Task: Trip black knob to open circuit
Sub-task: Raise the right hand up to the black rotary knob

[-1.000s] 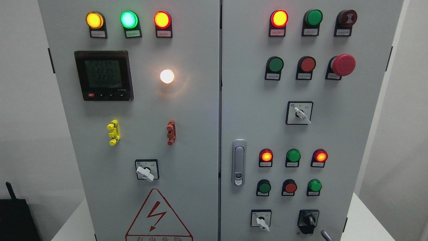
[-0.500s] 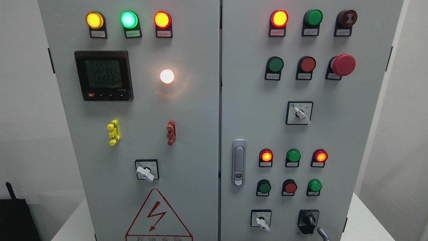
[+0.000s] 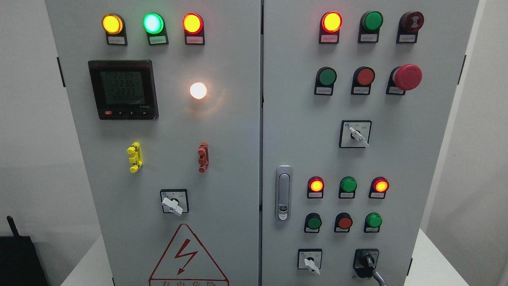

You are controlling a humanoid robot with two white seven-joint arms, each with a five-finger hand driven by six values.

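The black knob (image 3: 366, 261) sits at the bottom right of the grey cabinet's right door (image 3: 397, 167), on a black square base, with its pointer standing about upright. A thin grey part of my right hand (image 3: 380, 278) rises from the bottom edge and reaches the lower right corner of the knob's base. Whether it touches the knob cannot be told. The rest of the hand is out of the picture. My left hand does not show.
White selector switches (image 3: 310, 263) (image 3: 358, 136) (image 3: 173, 205), a red mushroom button (image 3: 407, 76), lit lamps and push buttons cover both doors. A door latch (image 3: 283, 192) is left of the knob's column. A meter (image 3: 123, 89) is at upper left.
The grey part of my right hand has crept up and to the left, from the bottom edge to the lower right of the black knob. The knob has not turned.
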